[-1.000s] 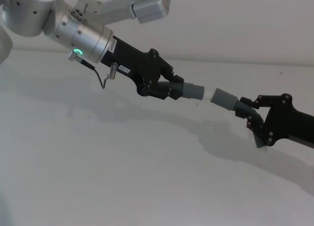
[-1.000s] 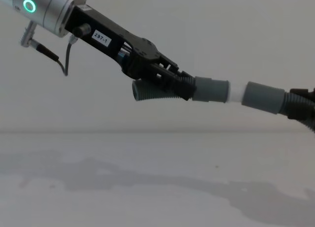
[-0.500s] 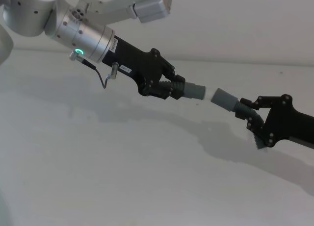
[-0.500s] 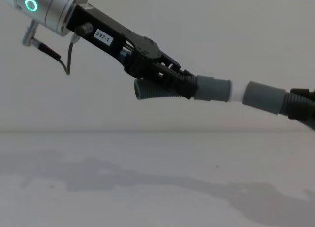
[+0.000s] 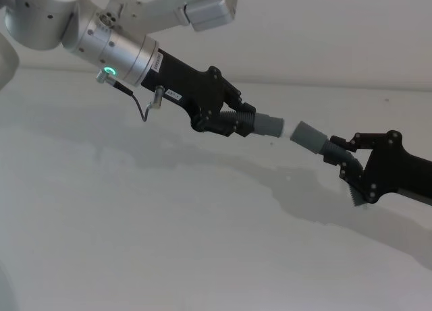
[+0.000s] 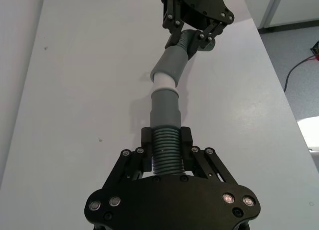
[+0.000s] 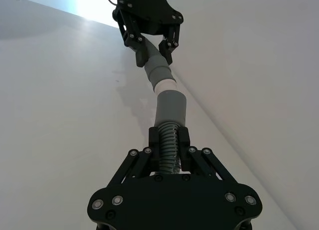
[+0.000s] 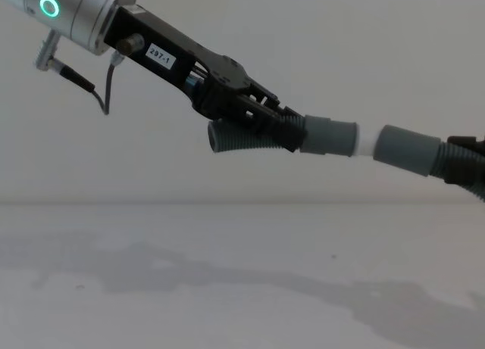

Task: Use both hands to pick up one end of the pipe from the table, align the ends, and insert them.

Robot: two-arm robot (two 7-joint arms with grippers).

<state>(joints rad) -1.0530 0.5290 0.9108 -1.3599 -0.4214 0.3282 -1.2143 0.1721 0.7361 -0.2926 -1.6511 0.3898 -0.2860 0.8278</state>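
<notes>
Both pipe pieces hang in the air above the white table (image 5: 135, 243). My left gripper (image 5: 226, 122) is shut on one dark ribbed pipe piece (image 8: 239, 139), whose grey cuff (image 8: 330, 135) ends in a white spigot tip (image 8: 365, 143). At the right, my right gripper (image 5: 344, 157) is shut on the other pipe piece (image 8: 458, 167), which carries the grey socket cuff (image 8: 408, 150). The white tip meets the socket's mouth; how deep it sits cannot be told. In the left wrist view the cuff (image 6: 164, 108) and socket (image 6: 170, 65) stand at a slight angle.
My left arm's silver links (image 5: 202, 7) reach over the table's far side, and a thin cable (image 5: 145, 108) loops off the wrist. In the left wrist view the table's long edge (image 6: 279, 75) runs beside grey floor. Arm shadows lie on the table (image 8: 227, 288).
My left gripper has edged slightly right with its pipe piece, bringing the spigot tip closer against the socket. The right gripper has barely moved.
</notes>
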